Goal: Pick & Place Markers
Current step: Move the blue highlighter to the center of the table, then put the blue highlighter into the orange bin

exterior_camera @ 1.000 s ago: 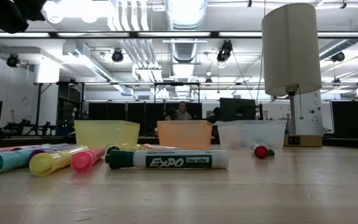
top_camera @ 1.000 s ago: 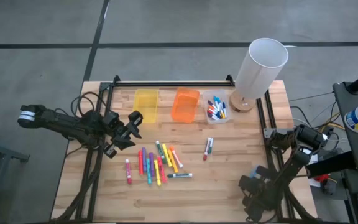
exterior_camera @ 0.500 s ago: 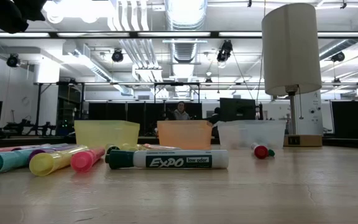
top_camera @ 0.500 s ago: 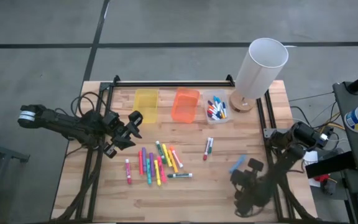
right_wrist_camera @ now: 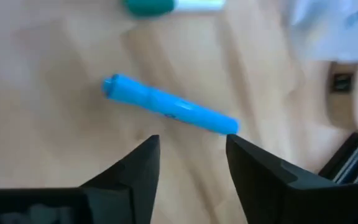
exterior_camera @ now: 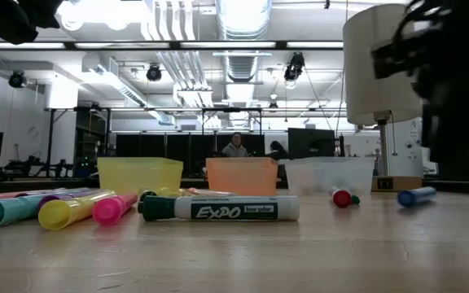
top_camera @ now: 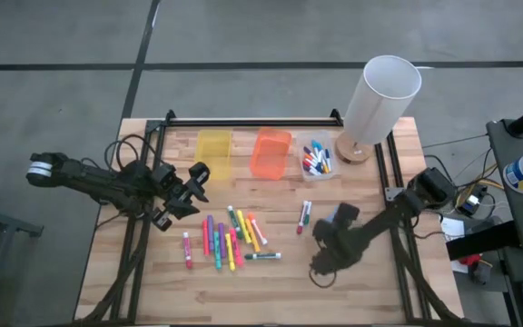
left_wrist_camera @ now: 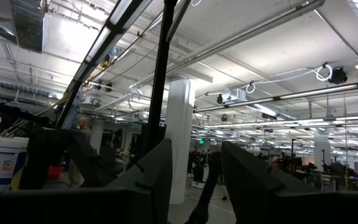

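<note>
Three bins line the far side of the wooden table (top_camera: pixel 370 282): a yellow bin (top_camera: pixel 212 152), an orange bin (top_camera: pixel 271 153) and a clear bin (top_camera: pixel 317 159) that already holds a handful of markers. Beside that clear bin stands the tall white cylinder (top_camera: pixel 379 100) on its round wooden base, crowding the far right corner. Out in the middle lies the main cluster of markers (top_camera: pixel 230 239), pink, yellow, green and purple barrels lying close together, with a white Expo marker (exterior_camera: pixel 218 209) on the near edge of the group and a red and a green marker (top_camera: pixel 304 216) side by side off on their own toward the right.

Over on the right, a blue marker (right_wrist_camera: pixel 169 112) lies flat on the wood, and the right gripper (right_wrist_camera: pixel 188 152) hangs just above it, fingers spread, not touching it. In the low view this blue marker sits to the right of the clear bin, with the dark right arm looming in front of the cylinder.

On the left edge of the table the left gripper (top_camera: pixel 195 186) waits near the yellow bin, fingers parted and holding nothing, pointed out toward the room.
</note>
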Controlling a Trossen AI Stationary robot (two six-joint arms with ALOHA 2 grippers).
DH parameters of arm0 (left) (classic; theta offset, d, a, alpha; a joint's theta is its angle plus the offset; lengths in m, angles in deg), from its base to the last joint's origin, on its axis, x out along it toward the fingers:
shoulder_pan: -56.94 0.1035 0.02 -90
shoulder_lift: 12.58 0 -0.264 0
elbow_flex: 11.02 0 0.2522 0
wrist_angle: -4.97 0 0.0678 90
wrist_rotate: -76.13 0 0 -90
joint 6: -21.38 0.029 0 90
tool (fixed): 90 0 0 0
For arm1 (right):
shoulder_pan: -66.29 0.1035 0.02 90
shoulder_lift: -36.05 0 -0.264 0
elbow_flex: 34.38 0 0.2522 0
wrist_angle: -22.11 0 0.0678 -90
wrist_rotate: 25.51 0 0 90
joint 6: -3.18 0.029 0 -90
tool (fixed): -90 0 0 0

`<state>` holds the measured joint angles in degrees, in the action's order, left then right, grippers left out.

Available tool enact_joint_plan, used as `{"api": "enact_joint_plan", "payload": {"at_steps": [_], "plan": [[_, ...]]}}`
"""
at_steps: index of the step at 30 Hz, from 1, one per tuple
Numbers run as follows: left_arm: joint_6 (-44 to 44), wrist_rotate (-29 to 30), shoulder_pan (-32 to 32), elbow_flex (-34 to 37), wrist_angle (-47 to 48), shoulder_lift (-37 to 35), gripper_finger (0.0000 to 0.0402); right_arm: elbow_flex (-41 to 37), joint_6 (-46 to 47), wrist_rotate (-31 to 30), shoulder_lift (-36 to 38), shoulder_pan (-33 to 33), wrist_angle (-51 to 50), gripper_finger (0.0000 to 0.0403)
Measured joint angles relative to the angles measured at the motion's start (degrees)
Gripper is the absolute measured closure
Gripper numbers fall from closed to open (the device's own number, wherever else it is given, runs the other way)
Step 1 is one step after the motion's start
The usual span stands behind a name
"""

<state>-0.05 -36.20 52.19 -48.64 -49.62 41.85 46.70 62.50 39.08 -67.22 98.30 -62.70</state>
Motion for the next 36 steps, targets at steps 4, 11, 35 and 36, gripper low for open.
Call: {"api": "enact_joint_plan", "payload": {"at_steps": [4,11,35,36], "plan": [[0.0,0.0,0.0,0.0,0.4,0.0,0.0268,-0.1,-1.1,-1.7,0.1,-4.7,0.1,0.0215],[0.0,0.0,0.0,0.0,0.6,0.0,0.0268,0.1,-6.3,-7.4,0.3,-6.5,7.2,0.0228],[0.0,-0.1,0.0,0.0,0.9,0.0,0.0268,6.0,9.7,8.3,1.0,-14.4,18.8,0.0243],[0.0,0.0,0.0,0.0,1.0,0.0,0.0268,5.9,9.4,9.7,1.0,-15.0,18.9,0.0243]]}}
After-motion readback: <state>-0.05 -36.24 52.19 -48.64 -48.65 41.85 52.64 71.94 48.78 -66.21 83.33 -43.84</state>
